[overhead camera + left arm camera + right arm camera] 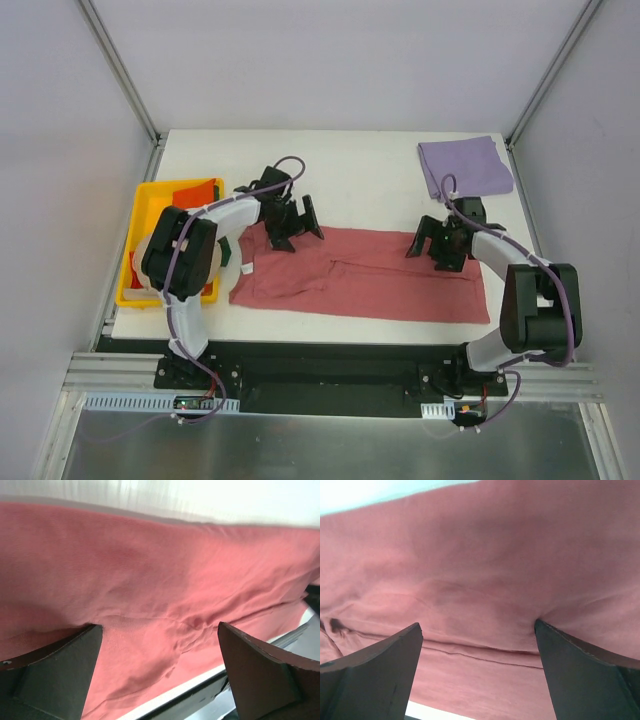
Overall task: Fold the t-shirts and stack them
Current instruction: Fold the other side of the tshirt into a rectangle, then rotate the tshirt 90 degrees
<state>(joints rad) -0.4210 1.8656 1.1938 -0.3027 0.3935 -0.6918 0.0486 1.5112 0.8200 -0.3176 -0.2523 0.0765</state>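
Dusty red short-sleeved cloth t-shirt (360, 285): laid flat as a long band across the near half of the white table top (350, 165), running left to right between the two arms. A lengthwise fold line or seam shows along its middle. The collar end with a small white label points left. Light creases show in the left wrist view (160, 590) and a stitched hem in the right wrist view (485, 570).

Lavender purple cloth t-shirt (466, 166): folded into a rough square at the far right corner of the table, well apart from the red one.

Yellow plastic bin (128, 290): at the left edge of the table, partly hidden by the left arm. Orange cloth (195, 190) lies at its far end, and a sliver of dark green cloth (226, 252) shows at its right rim.

Left gripper (297, 237): at the far edge of the red shirt near its left end. Its fingers (55, 680) are spread wide with nothing held, and the cloth lies between and beneath them.

Right gripper (428, 255): at the far edge of the red shirt near its right end. Its fingers (590, 675) are likewise spread wide and empty, low over the cloth. Whether the tips touch the fabric cannot be told.
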